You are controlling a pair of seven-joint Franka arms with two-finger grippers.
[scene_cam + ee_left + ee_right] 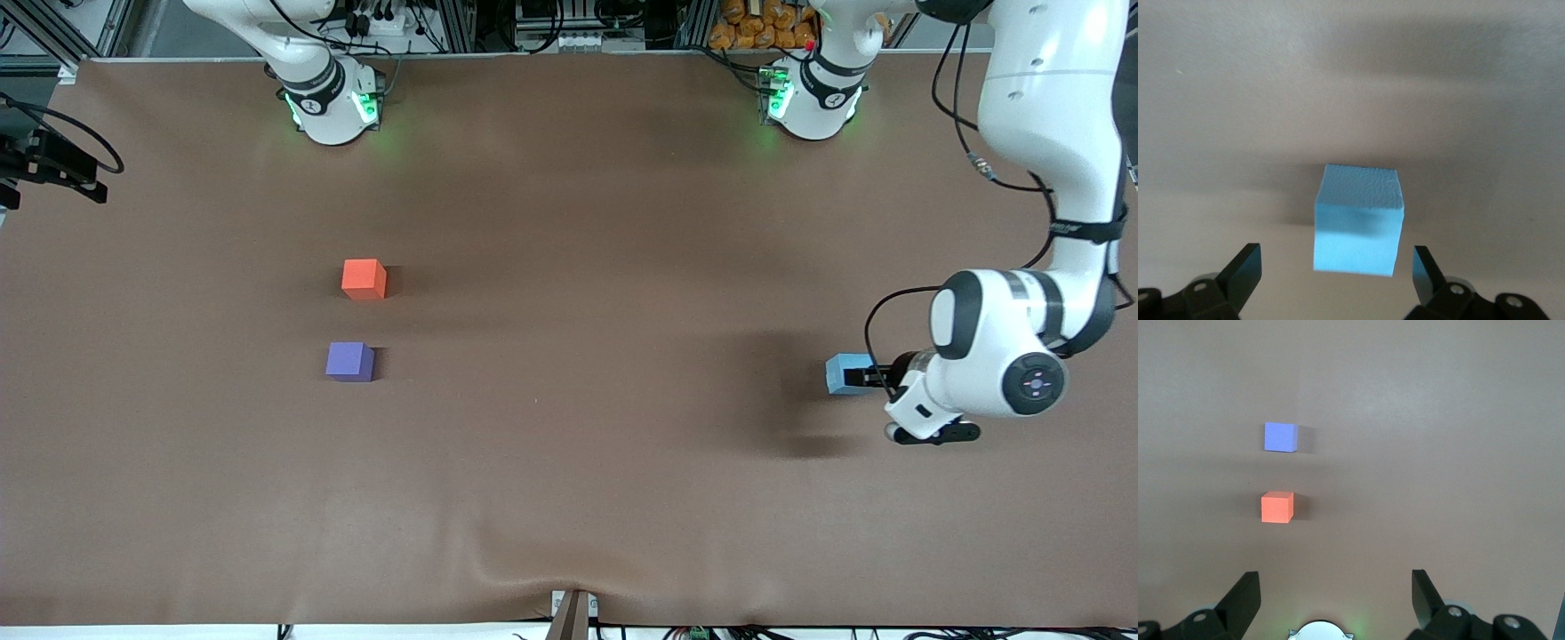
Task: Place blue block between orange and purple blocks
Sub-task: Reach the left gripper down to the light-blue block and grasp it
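The blue block (839, 372) sits on the brown table near the left arm's end; it also shows in the left wrist view (1358, 223). My left gripper (861, 379) is low over it, open, with a finger on either side and a gap at each. It does not touch the block. The orange block (364, 278) and the purple block (349, 362) sit toward the right arm's end, the purple one nearer the front camera, with a gap between them. My right gripper (1336, 577) is open and empty, high over the table, and sees the orange block (1277, 507) and the purple block (1281, 437).
The two arm bases (333, 102) (811, 98) stand along the table's back edge. My right gripper (53, 164) juts in at the right arm's end. A small bracket (572, 613) sits at the front edge. The right arm waits.
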